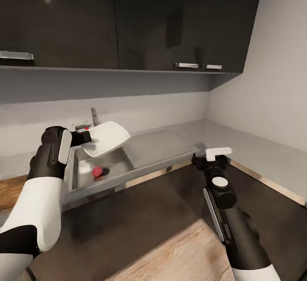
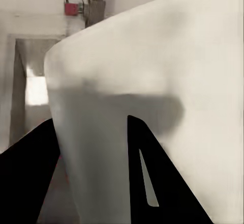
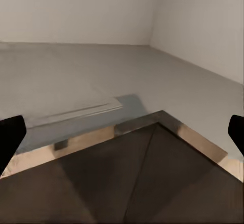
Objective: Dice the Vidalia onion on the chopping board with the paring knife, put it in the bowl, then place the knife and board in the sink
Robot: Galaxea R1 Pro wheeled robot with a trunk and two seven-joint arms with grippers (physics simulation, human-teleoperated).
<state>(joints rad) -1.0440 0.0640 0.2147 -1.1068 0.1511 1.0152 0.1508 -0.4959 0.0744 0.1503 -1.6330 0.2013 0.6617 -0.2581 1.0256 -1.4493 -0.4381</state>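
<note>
Gripping bowl, left tool

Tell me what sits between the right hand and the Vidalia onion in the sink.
The Vidalia onion lies in the sink basin. The left hand holds the white bowl tilted above the basin, over the onion but not beside it. The right hand, open and empty, would come from the side, where nothing visible blocks it.

one bowl, one Vidalia onion, one sink, two pincers, left pincer, right pincer
</note>
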